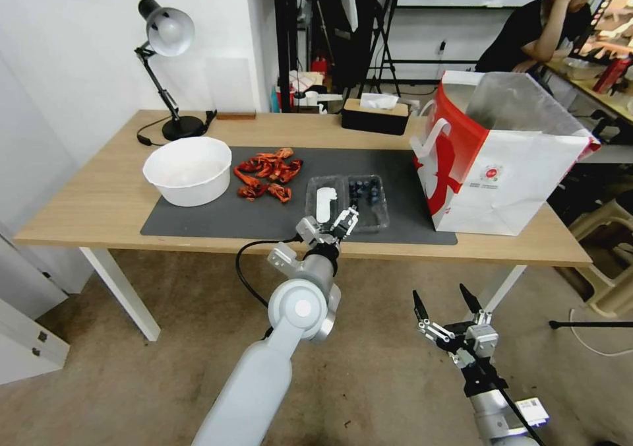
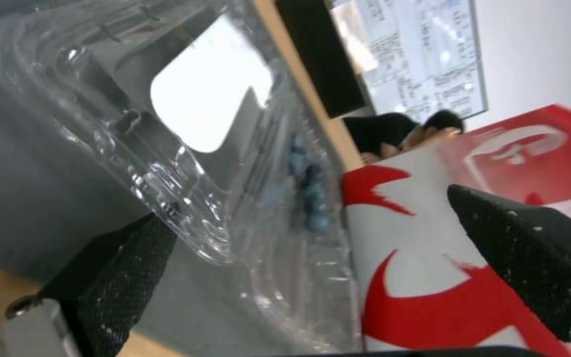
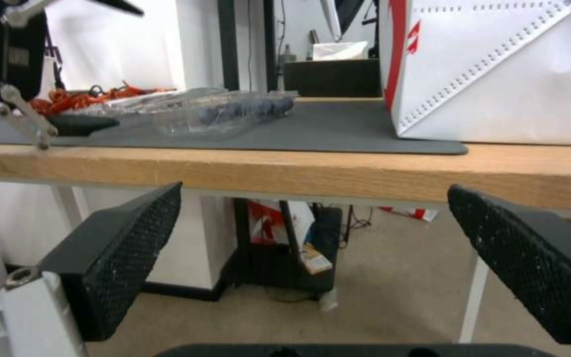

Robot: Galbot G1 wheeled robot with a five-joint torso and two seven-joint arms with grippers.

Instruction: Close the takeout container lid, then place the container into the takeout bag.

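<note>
Left end effector reaches forward, fingers spread; right end effector hangs low, fingers spread

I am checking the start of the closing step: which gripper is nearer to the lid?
The left. The left gripper is open at the near edge of the lid, over the mat. The right gripper is open too, hanging below the table edge, far from it.

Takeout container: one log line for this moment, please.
takeout container open on mat | lid flat | left gripper open at lid | right gripper open below table | takeout bag upright
</note>
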